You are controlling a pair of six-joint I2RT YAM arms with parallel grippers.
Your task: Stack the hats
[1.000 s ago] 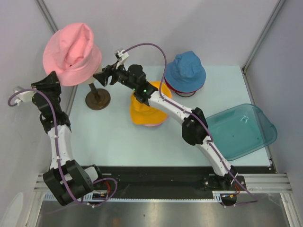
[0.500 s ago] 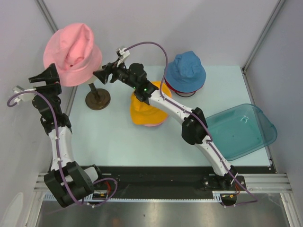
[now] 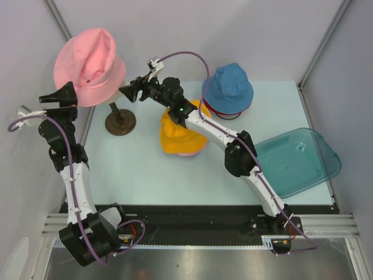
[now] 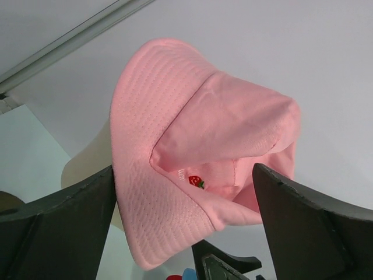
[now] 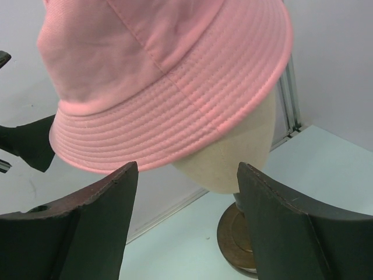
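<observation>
Pink hat [image 3: 88,65]: tilted on head [image 5: 233,153], crown up.
Left gripper [image 3: 56,93]: fingers spread wide, empty, beside head.
Right gripper [image 3: 127,88]: fingers spread, empty, facing head.

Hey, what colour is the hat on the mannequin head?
Pink. The hat shows best in the right wrist view, sitting on the beige mannequin head.

The light is bright, even and diffuse, falling from overhead. Shadows on the pale tabletop [image 3: 134,169] are soft and gather just under things. The steel sheet [image 3: 192,265] at the near edge carries a dull, streaky glare, and the teal tray [image 3: 303,166] shows small highlights. The top view is sharp throughout. In the left wrist view the pink hat [image 4: 198,146] is crisp down to its weave, while the fingers [image 4: 303,233] of the left gripper [image 4: 183,169] are dark, nearly featureless masses.
</observation>
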